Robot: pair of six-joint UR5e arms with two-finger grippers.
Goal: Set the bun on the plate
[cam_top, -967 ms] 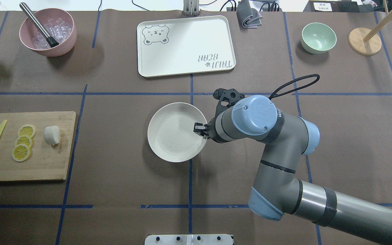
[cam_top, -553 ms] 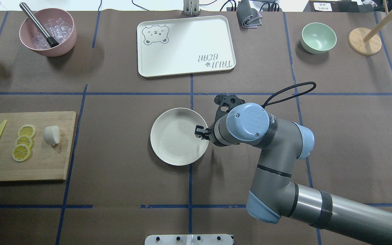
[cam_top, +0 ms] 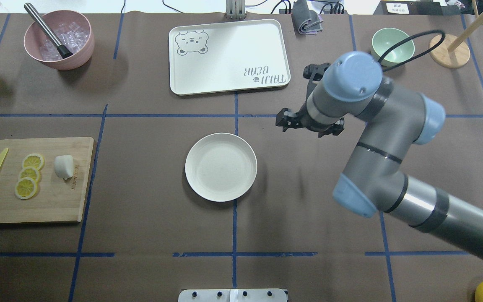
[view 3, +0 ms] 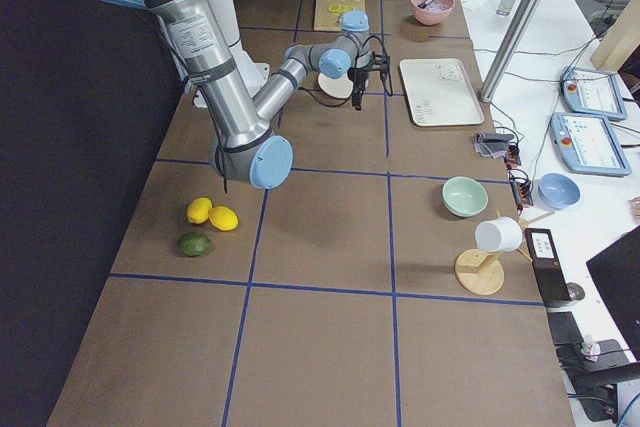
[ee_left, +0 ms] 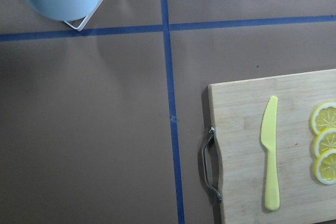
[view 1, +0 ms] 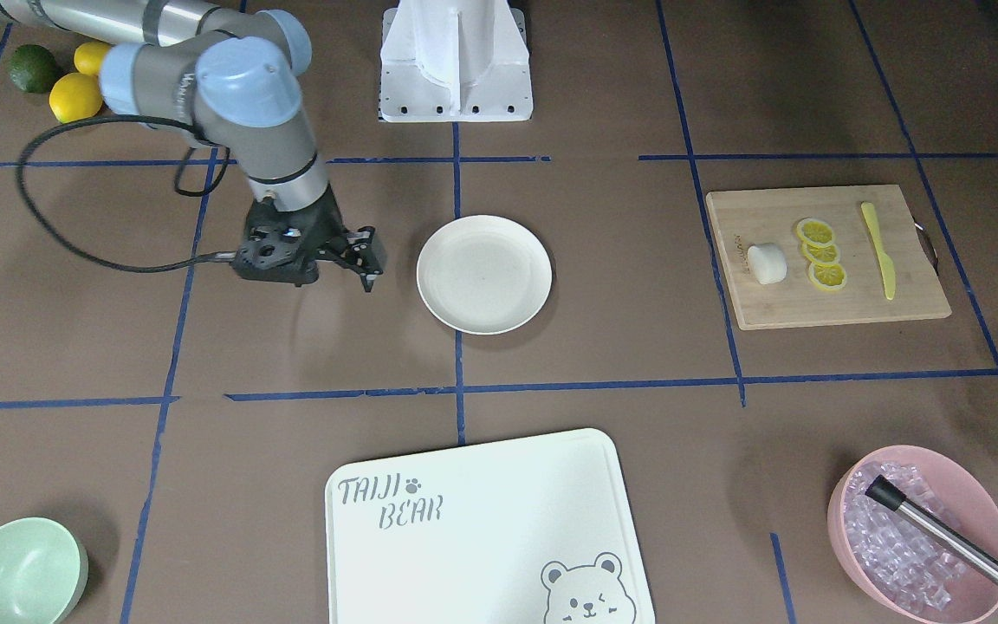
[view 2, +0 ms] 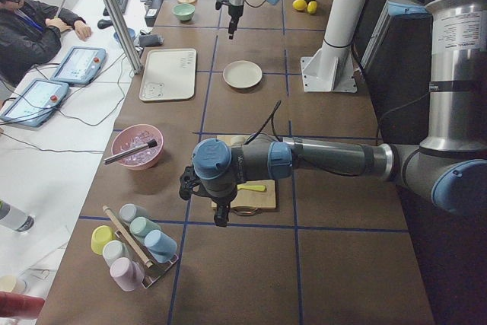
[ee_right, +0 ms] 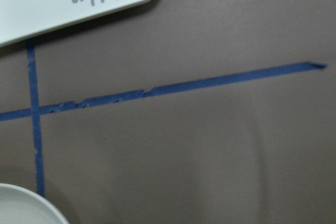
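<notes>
Legend: release of the plate. A second ago the right pincer (view 1: pixel 360 258) sits at the right rim of the plate (cam_top: pixel 220 167). It now hangs clear of it, raised and drawn toward the far edge of the bench (cam_top: pixel 149 235), between the plate and the near corner of the bear-printed tray (cam_top: pixel 229 63). It carries nothing, and its jaws are wide open. The plate lies flat and bare near the bench centre, across the blue tape line, where it came to rest just over half a second ago. The bun (cam_top: pixel 63 166) has not moved. It sits on the cutting board (cam_top: pixel 57 205) at the left edge of the bench, just beside the lemon slices (cam_top: pixel 27 174) and well apart from the plate. The left pincer (view 2: pixel 219 217) hovers over the left end of the bench. Its wrist view shows the board's handle, a yellow knife (ee_left: pixel 270 153) and the slices, but not the bun, and whether its jaws are apart cannot be told. Judgement: the plate is ready and the bun's transfer has not begun. The left arm is the better placed to fetch it, and it must take the smooth, rounded lump without disturbing the slices.
</notes>
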